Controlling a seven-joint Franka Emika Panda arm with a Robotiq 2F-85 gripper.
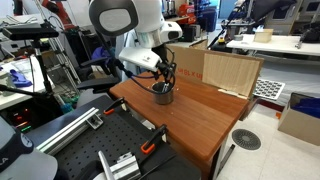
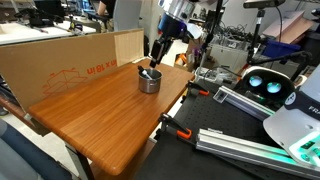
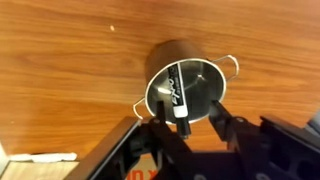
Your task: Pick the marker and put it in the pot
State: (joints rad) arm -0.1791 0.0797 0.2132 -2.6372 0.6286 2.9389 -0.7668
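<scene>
Marker (image 3: 176, 92), thin and black with a pale end, lay slanted inside the pot (image 3: 207, 82), a round steel one with small loop handles. The gripper (image 3: 188, 124) pointed straight down just above the rim, jaws part open, gripping nothing. The white arm (image 1: 140, 45) bent over it. The pot stood on a smooth wooden table (image 1: 200, 120), near a cardboard wall (image 2: 70, 60).

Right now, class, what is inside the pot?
The marker lies slanted inside the pot, its dark end nearest the open gripper. Nothing else shows in the dark inside. The patch of the bottom under the marker is covered.
</scene>
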